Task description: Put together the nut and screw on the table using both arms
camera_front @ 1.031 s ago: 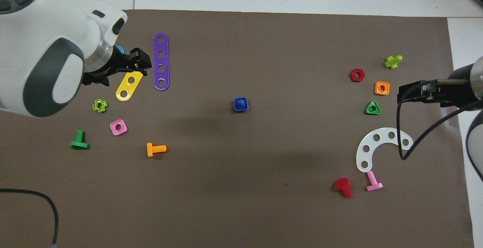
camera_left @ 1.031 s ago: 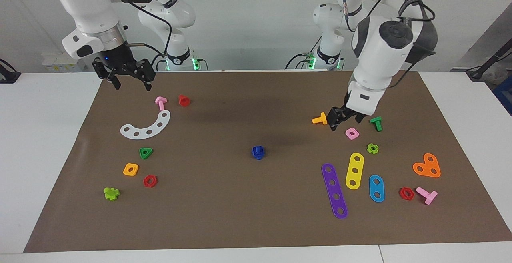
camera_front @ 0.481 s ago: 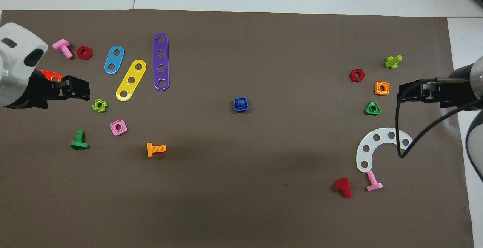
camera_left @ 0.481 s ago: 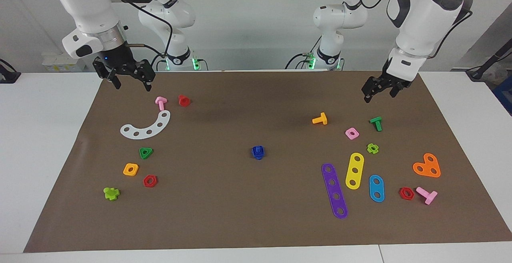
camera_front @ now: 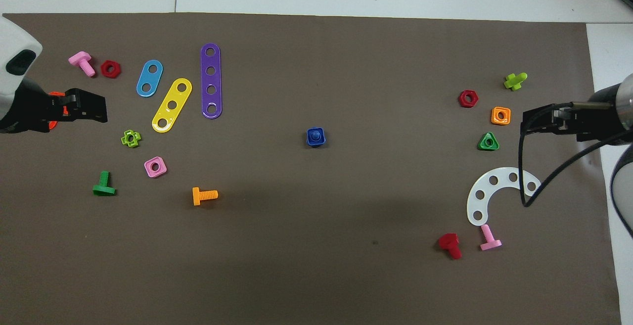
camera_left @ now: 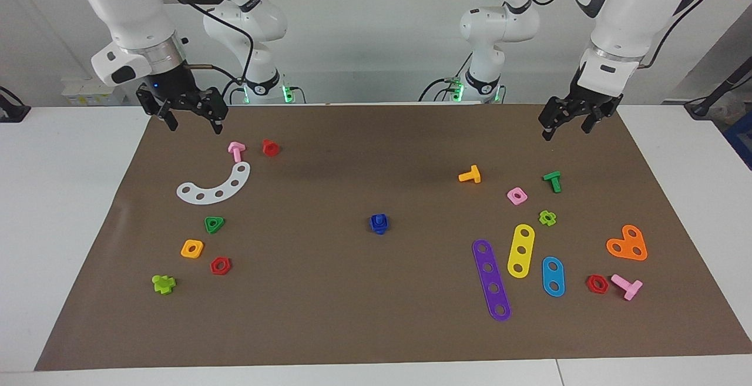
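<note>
Nut point(camera_left: 379, 222) on screw mid-mat, well apart from both arms' wide-open, empty fingers

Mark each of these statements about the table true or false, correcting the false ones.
1. The nut sits on the screw mid-mat. True.
2. The left pincer holds the orange bolt. False: it hangs open and empty; the orange bolt lies on the mat.
3. The right pincer is open over the mat's edge nearest the robots. True.
4. The pink nut lies inside the white arc. False: the pink nut lies toward the left arm's end, the white arc toward the right arm's.
5. The purple strip has four holes. True.
</note>
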Robot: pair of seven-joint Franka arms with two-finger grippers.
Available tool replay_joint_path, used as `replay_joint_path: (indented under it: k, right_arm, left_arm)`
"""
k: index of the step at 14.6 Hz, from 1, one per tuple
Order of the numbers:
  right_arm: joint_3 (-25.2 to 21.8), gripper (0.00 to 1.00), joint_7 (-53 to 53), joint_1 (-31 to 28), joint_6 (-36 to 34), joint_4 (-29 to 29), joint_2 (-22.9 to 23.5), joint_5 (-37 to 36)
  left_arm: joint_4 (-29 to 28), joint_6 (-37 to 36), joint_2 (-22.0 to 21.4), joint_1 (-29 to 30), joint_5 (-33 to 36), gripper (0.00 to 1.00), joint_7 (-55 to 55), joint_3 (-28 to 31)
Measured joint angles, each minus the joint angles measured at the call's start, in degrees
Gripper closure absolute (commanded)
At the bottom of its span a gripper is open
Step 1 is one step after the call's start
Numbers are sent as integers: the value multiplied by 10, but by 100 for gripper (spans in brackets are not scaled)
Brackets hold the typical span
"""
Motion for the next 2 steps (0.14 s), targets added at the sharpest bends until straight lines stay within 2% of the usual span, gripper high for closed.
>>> replay_joint_path:
  k: [2]
  right_arm:
    - [0,0,0,0,0,0,0,0]
  left_arm:
    - [6,-2,6,0,0,0,7,0]
